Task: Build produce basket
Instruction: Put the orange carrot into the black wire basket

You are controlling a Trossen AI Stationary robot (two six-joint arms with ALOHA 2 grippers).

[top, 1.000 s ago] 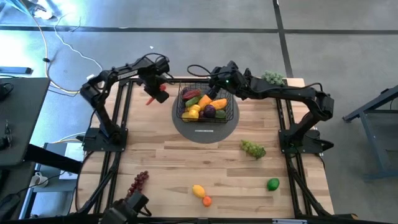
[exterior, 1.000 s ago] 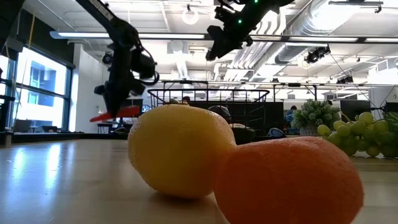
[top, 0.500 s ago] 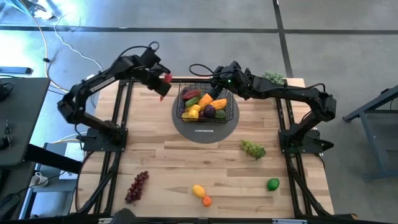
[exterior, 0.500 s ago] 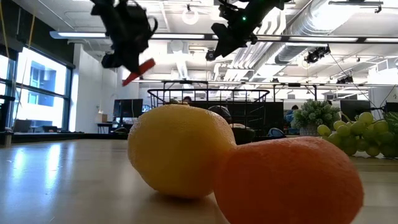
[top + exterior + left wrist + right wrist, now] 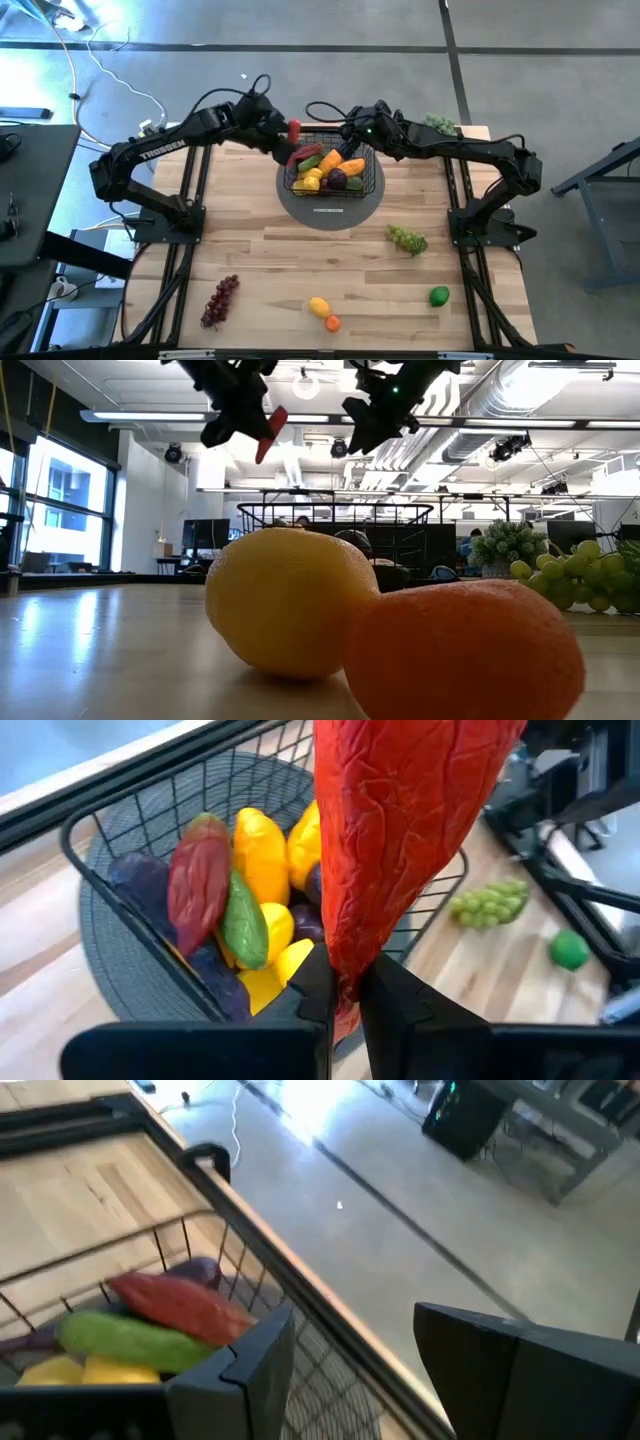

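My left gripper [image 5: 284, 134] is shut on a red chili [image 5: 293, 130] and hangs in the air over the far left corner of the black wire basket [image 5: 377, 172]. In the low view the chili [image 5: 270, 432] slants high above the basket [image 5: 335, 510]. The basket stands on a round grey mat [image 5: 300, 208] and holds yellow, orange, purple, green and red produce [image 5: 328, 170]. My right gripper [image 5: 352, 126] hovers open over the basket's far right part. In its wrist view its fingers [image 5: 250, 1360] stand wide apart above the rim [image 5: 190, 1225]. My left gripper pinches the chili between its two fingers at its narrow end [image 5: 345, 982]. The thick wrinkled body [image 5: 400, 830] sticks out forward past the fingertips. The chili is lifted clear and slants down toward the basket.
On the table lie green grapes [image 5: 407, 238], a lime [image 5: 438, 296], a lemon [image 5: 319, 306] beside an orange fruit [image 5: 333, 322], and purple grapes [image 5: 221, 298]. A bushy potted plant [image 5: 438, 124] stands at the far right corner. Bare wood lies between the mat and the near fruits.
My left gripper has carried the chili up and toward the table's right, from left of the basket to above its far left corner. The chili has turned from lying nearly level to slanting downward. It has stayed pinched throughout.
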